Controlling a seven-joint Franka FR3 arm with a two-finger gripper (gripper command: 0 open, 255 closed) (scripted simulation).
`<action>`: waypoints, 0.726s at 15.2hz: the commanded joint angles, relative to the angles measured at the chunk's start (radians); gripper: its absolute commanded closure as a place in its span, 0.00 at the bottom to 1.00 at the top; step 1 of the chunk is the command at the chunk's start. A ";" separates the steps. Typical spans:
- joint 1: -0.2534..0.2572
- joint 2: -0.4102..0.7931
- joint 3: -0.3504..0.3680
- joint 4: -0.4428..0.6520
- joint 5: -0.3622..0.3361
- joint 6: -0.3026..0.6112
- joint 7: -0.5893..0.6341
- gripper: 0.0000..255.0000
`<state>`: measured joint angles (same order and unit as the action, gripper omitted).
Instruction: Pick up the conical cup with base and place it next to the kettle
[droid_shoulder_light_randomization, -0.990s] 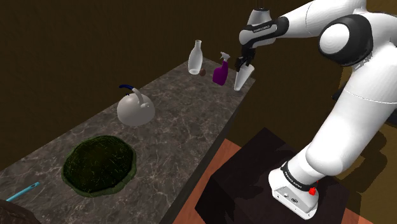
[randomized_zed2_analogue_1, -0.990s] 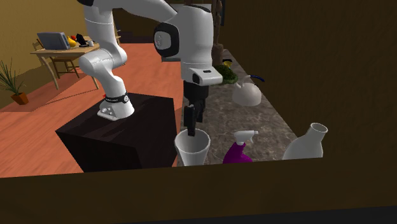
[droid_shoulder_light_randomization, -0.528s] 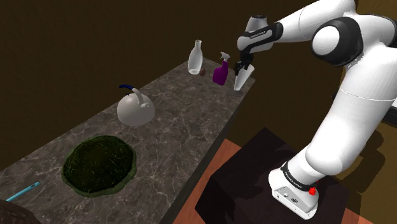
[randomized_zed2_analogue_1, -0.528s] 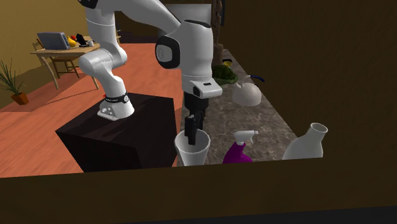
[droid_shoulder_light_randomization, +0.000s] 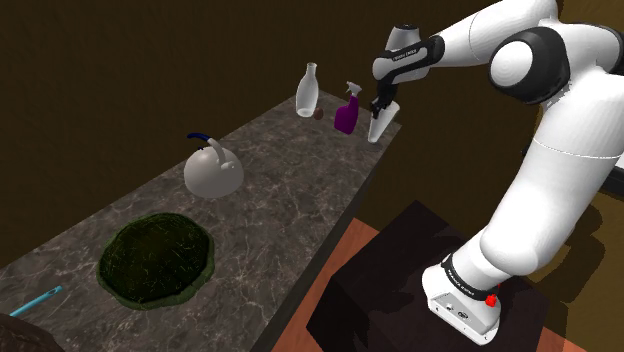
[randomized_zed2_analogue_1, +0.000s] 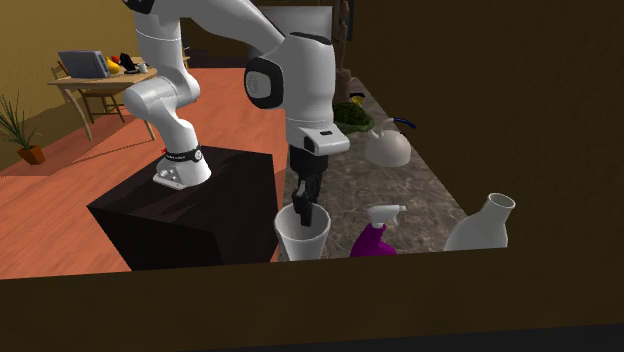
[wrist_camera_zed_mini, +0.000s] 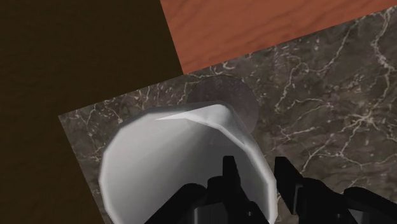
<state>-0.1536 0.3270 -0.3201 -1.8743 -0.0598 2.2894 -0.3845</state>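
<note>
The conical cup (droid_shoulder_light_randomization: 381, 124) is white and stands upright on its round base at the far corner of the dark marble counter (droid_shoulder_light_randomization: 290, 195), close to the edge. My gripper (droid_shoulder_light_randomization: 378, 108) comes down on its rim from above. In the wrist view one finger is inside the cup (wrist_camera_zed_mini: 159, 159) and the other outside, and the gripper (wrist_camera_zed_mini: 257, 181) clasps the cup's wall between them. The second exterior view shows the gripper (randomized_zed2_analogue_1: 303, 210) dipping into the cup (randomized_zed2_analogue_1: 302, 238). The white kettle (droid_shoulder_light_randomization: 213, 172) with a dark blue handle sits mid-counter, well away from the cup.
A purple spray bottle (droid_shoulder_light_randomization: 347, 112) stands right beside the cup, and a white bottle (droid_shoulder_light_randomization: 308, 90) stands past it. A dark green round mat (droid_shoulder_light_randomization: 158, 258) and a blue pen (droid_shoulder_light_randomization: 35, 300) lie at the near end. The counter edge drops to an orange floor beside the stand (droid_shoulder_light_randomization: 440, 290).
The gripper came down onto the cup's rim, then its fingers closed from wide apart onto the wall. The cup has not moved.
</note>
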 joint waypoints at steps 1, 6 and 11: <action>0.000 0.000 0.000 0.000 0.000 0.000 0.000 1.00; 0.000 0.000 0.000 0.000 0.000 0.000 0.000 1.00; 0.002 -0.019 -0.002 0.016 -0.005 -0.034 -0.001 1.00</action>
<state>-0.1518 0.3142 -0.3215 -1.8629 -0.0630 2.2649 -0.3848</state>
